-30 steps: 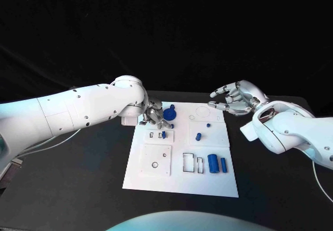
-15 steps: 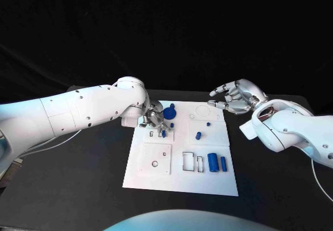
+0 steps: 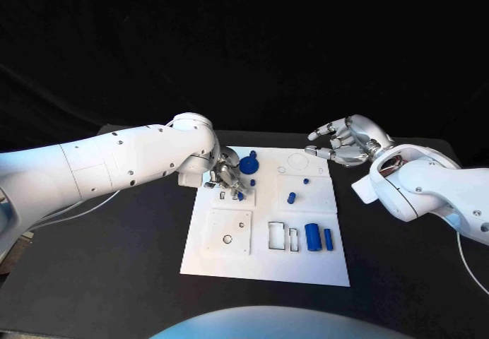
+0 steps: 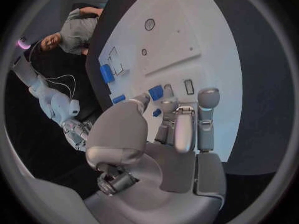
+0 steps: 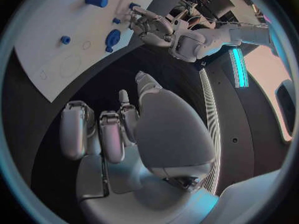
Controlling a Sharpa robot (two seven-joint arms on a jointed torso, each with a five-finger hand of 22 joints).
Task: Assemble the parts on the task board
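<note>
Since a second ago my left hand (image 3: 226,176) is creeping a little toward me across the far-left part of the white board (image 3: 234,261), fingers pointing down at the small slots there. From the wrist camera its fingers (image 4: 187,129) are drawn close together over a small blue piece (image 4: 156,92), but I cannot tell whether they are actually pinching it or only touching the board beside it. Just beyond those fingers the round blue knob (image 3: 249,166) is sitting on the board, untouched. Moving right, a short blue peg (image 3: 290,198) is standing near the board's middle, well apart from either hand, and nearer to me two blue cylinders (image 3: 319,238) are lying side by side next to empty rectangular outlines. My right hand (image 3: 341,145) is hovering off the board's far right corner, fingers (image 5: 102,132) spread and loosely curled, holding nothing, in the same place as before. I am reading the small shift as the left hand lining up a piece over its slot; most parts are waiting loose, so the assembly is early.
</note>
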